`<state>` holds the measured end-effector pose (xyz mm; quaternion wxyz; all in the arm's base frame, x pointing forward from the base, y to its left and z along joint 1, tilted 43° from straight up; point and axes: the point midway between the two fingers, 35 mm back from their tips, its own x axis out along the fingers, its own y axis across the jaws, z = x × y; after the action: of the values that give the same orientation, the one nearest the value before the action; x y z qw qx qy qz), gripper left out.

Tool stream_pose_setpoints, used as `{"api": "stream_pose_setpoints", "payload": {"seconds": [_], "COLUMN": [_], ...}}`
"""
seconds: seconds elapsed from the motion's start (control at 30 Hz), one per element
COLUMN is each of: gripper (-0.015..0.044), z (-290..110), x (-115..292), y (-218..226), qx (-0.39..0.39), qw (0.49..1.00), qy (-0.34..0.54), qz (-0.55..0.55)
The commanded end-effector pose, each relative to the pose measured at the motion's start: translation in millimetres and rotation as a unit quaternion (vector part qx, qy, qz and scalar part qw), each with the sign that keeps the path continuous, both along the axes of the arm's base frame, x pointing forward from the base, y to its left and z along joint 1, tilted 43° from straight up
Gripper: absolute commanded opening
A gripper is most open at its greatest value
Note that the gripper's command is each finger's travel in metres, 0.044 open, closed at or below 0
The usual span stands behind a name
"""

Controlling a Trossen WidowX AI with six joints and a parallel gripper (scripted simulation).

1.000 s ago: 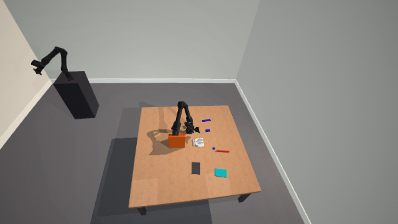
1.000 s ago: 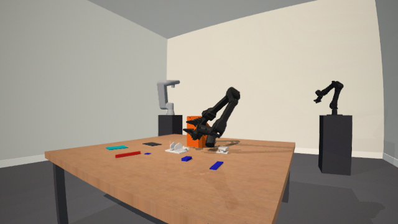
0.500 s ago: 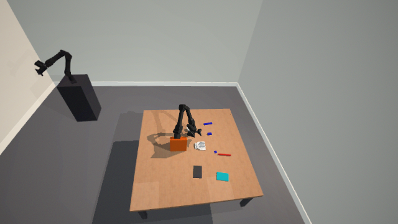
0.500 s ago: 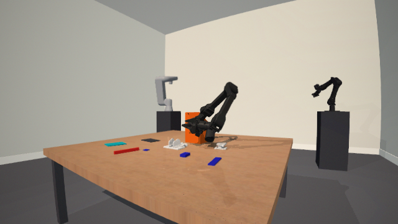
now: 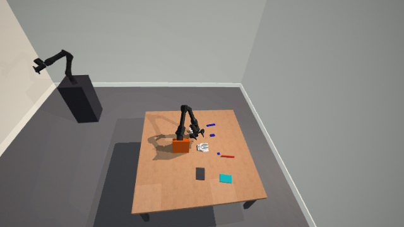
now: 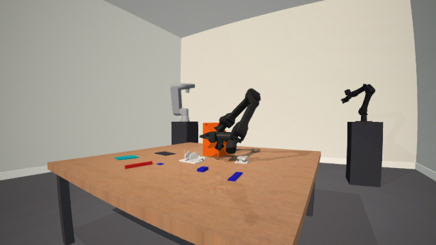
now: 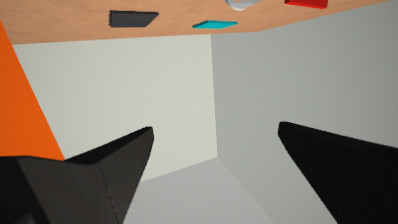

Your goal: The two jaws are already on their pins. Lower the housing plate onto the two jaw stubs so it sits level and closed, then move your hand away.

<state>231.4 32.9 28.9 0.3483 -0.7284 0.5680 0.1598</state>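
Note:
A white base with upright white jaw pieces (image 5: 202,147) (image 6: 191,158) stands on the table in front of the orange block. No plate is seen lying over the jaws in the exterior view. A smaller white part (image 5: 190,130) (image 6: 242,160), possibly the housing plate, lies apart from it beside the arm, partly hidden by the arm in the top view. My gripper (image 5: 199,137) (image 6: 209,143) (image 7: 215,130) is open and empty, raised above the table between the two white parts in the top view. The pins and stubs are too small to tell.
An orange block (image 5: 180,146) (image 6: 210,150) stands close beside the arm. Blue pieces (image 5: 211,125) (image 5: 212,135) (image 5: 218,153), a red bar (image 5: 228,156) (image 6: 138,165), a dark plate (image 5: 200,173) (image 7: 131,19) and a teal plate (image 5: 225,178) (image 7: 215,24) lie on the table.

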Motion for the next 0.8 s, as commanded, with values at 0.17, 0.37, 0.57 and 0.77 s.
{"api": "stream_pose_setpoints", "payload": {"seconds": [0.17,0.37,0.57,0.77], "gripper": [0.044,0.044,0.044,0.044], "z": [-0.1,-0.7,-0.9,-0.9], "x": [-0.9,-2.0,-2.9,-3.8], "y": [5.6,9.8,14.2,18.9], "qx": [0.06,0.097,0.134,0.169], "qw": [0.995,0.988,0.976,0.962], "qy": [-0.046,-0.073,-0.099,-0.123], "qz": [-0.058,-0.097,-0.137,-0.178]}}
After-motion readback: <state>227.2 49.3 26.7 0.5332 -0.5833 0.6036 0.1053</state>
